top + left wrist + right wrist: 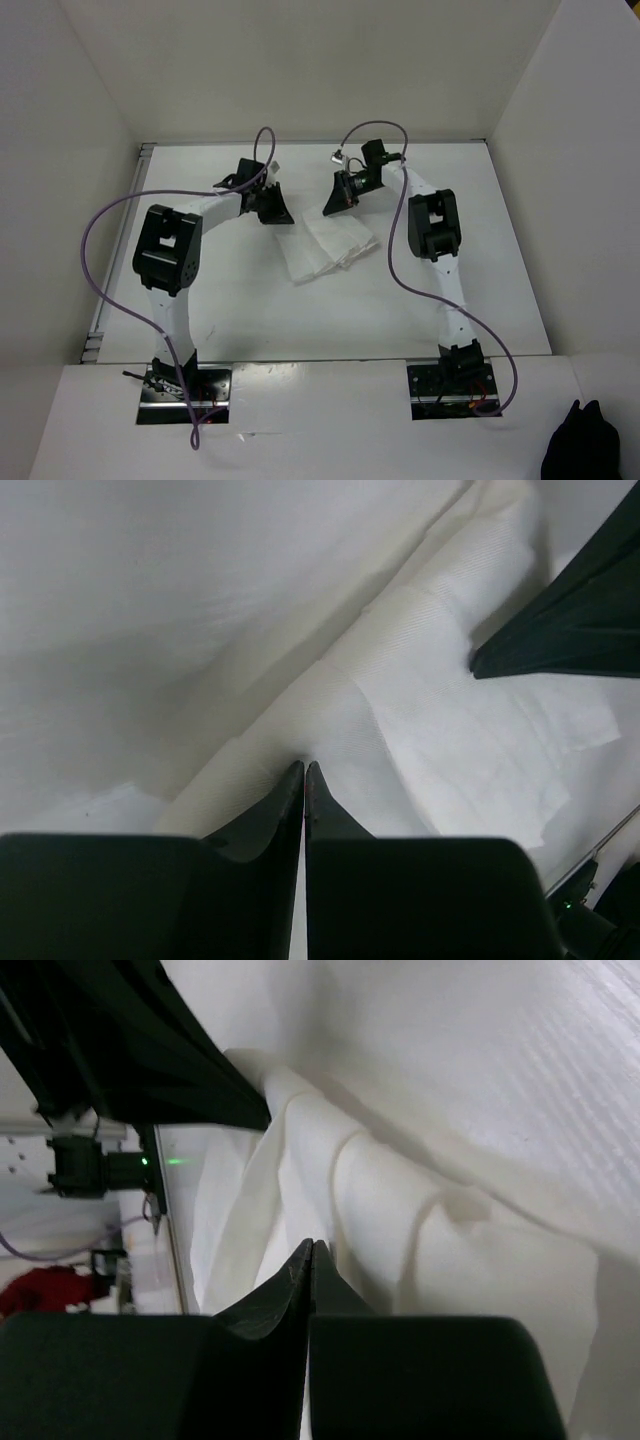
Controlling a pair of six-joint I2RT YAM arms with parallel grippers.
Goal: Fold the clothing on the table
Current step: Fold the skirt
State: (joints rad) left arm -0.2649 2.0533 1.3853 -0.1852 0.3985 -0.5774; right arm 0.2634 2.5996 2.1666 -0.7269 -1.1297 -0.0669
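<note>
roughly at the middle of the flat matte white counter [250, 300] lies the small white garment of thin wrinkled fabric [325, 248], between the two arms and closer to the far wall than to their bases. from above it reads as a rumpled, partly doubled-over patch. its longer run goes on a diagonal from the near left corner up to the far right one, with layered edges showing along the right side.

the left gripper [276, 212] sits at the garment's far left edge, and the right gripper [332, 203] at its far edge just to the right, the two near each other but apart.

in the left wrist view the left gripper [304, 768] has its jaws drawn together to a hairline slit, tips against a raised ridge of the garment [450, 730]. in the right wrist view the right gripper [311, 1245] has its jaws fully together, tips set among soft upright folds of the garment [400, 1220]. whether either pair pinches fabric i cannot tell.

a black bundle of cloth [580, 440] rests off at the near right corner, well apart from the garment.
</note>
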